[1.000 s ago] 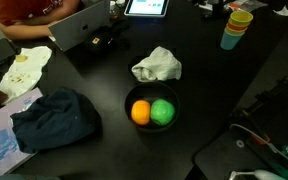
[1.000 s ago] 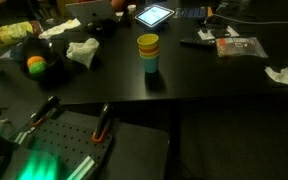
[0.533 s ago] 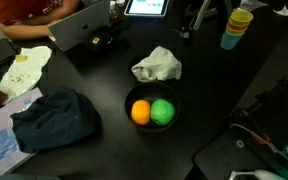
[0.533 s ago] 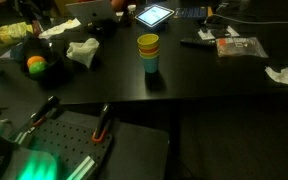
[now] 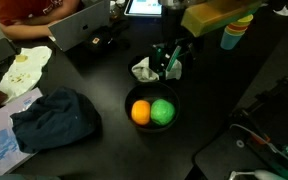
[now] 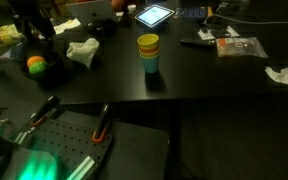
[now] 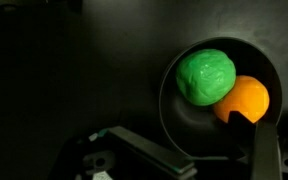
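Observation:
A black bowl on the dark table holds an orange ball and a green ball. My gripper hangs above the bowl, near a crumpled white cloth. In the wrist view the bowl, the green ball and the orange ball lie below the open, empty jaws. In an exterior view the arm stands above the balls.
Stacked coloured cups stand at the back, also seen in an exterior view. A dark blue cloth, papers, a laptop and a tablet lie around. A person sits at the far side.
The arm has come into view from the back and moved down toward the bowl. It now hides part of the white cloth in one view. The balls and bowl have not moved.

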Controlling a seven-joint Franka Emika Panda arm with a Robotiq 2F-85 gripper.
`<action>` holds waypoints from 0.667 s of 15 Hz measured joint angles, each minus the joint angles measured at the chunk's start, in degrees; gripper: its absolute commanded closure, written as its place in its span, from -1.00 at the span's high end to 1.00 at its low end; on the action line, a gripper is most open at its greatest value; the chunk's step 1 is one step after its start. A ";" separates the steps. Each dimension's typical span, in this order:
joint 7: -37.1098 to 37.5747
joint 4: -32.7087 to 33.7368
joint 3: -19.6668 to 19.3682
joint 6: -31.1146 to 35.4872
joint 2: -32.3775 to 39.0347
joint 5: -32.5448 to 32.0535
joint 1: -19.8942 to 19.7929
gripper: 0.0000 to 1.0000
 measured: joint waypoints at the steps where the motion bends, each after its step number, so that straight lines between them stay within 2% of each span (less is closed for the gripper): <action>1: -0.63 0.04 0.11 1.61 1.32 0.00 0.40 1.00; 10: -5.17 0.14 0.96 11.83 9.75 0.92 2.41 1.00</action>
